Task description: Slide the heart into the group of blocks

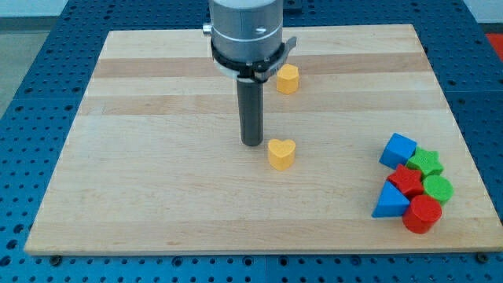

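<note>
Progress is barely starting: my tip [252, 143], a bare rod grasping nothing, is sitting just beside the yellow heart [281, 153] at its ten o'clock, while the group of blocks [413, 183] is waiting well apart at four o'clock.

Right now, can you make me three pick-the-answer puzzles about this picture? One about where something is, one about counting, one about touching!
1. Where is the group of blocks?
A. view's top left
B. view's bottom right
C. centre

2. How many yellow blocks are there?
A. one
B. two
C. four

3. The yellow heart is
A. inside the group
B. stacked on a block
C. apart from the group

Answers:
1 B: the red star and its neighbours sit there.
2 B: the yellow heart and the yellow hexagon.
3 C: it lies alone, just right of my tip.
</note>
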Controlling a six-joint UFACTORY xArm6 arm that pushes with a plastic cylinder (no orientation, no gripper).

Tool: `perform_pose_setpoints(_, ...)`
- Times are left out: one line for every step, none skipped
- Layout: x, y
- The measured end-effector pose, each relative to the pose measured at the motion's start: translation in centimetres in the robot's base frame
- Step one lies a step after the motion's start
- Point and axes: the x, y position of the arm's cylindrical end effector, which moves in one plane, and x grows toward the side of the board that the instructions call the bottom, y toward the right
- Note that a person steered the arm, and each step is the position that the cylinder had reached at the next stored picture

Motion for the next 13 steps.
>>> perform_pose_setpoints(1.7,0.3)
perform_pose_setpoints(2.4,0.8)
perform_pose_setpoints(2.4,1.0)
perform_pose_setpoints(2.4,3.6)
perform_pose_setpoints(2.4,7.0)
perform_pose_setpoints(2.4,10.2)
perform_pose_setpoints(2.4,12.9)
perform_pose_setpoints(2.4,14.7)
perform_pose_setpoints(2.4,14.5)
perform_pose_setpoints(2.2,11.0)
perform_pose_setpoints(0.5,6.1)
perform_pose_setpoints(-0.9,1.7)
perform_pose_setpoints(-1.1,-0.2)
